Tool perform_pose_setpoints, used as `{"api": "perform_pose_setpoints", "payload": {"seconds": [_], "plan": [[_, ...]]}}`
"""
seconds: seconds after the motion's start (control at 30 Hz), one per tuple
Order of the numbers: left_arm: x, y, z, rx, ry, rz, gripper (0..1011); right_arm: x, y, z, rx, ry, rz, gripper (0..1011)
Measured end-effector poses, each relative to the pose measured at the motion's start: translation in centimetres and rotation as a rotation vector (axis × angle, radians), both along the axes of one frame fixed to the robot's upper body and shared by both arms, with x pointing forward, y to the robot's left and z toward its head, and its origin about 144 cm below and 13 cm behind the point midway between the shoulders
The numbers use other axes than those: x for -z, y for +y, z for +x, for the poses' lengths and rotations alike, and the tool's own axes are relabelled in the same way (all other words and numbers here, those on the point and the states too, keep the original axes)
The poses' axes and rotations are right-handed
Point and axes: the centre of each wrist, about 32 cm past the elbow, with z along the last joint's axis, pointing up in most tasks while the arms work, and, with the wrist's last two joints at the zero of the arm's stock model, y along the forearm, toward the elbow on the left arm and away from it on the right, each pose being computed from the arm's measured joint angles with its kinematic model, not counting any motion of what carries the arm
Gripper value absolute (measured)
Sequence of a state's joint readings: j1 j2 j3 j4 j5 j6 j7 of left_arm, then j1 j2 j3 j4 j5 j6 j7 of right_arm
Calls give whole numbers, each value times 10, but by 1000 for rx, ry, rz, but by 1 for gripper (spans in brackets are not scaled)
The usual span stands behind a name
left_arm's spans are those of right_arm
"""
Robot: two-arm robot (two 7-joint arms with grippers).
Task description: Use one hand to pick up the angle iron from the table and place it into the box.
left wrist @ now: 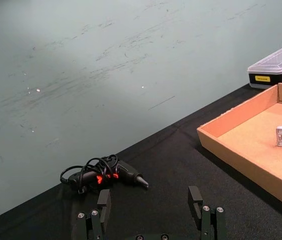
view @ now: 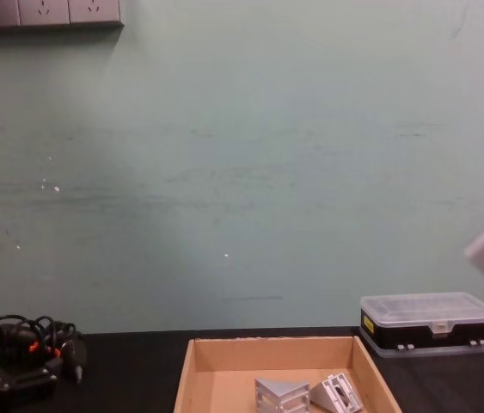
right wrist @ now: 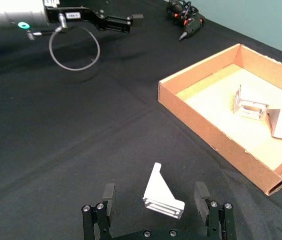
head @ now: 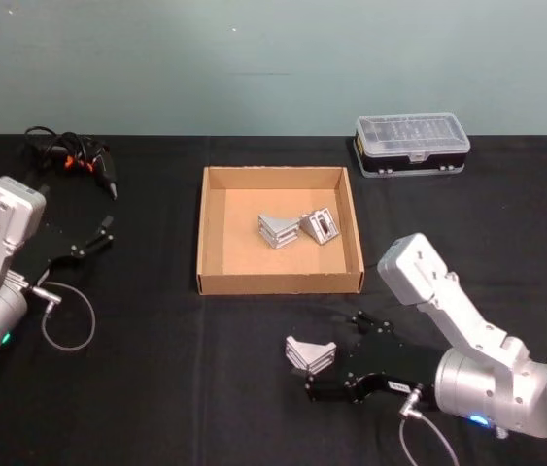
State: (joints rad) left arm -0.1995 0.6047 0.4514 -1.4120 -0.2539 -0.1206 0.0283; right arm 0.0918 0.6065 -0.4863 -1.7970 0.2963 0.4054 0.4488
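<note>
Here, right gripper (right wrist: 155, 194) spread around angle iron (right wrist: 163, 197), case (left wrist: 277, 64) label illegible

The flat black tabletop (head: 156, 388) looks matt and even. The shallow tan box (head: 278, 283) is plain, dull cardboard. The small silvery angle iron (head: 310, 354) on the tabletop is bare metal with a soft sheen. The black rectangular case (head: 411, 144) is smooth plastic with a clear, glossy lid.
</note>
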Motion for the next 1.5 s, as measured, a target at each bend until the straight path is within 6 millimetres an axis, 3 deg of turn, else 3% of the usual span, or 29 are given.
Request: {"api": "perform_pose_setpoints", "payload": {"seconds": [0.53,1.1,1.5], "plan": [[0,0,0,0,0,0,1011,14,9,16,41,31,-21,1002],[0,0,0,0,0,0,1011,16,12,18,43,31,-29,1002],[0,0,0,0,0,0,1011,16,11,18,44,32,-27,751]]}}
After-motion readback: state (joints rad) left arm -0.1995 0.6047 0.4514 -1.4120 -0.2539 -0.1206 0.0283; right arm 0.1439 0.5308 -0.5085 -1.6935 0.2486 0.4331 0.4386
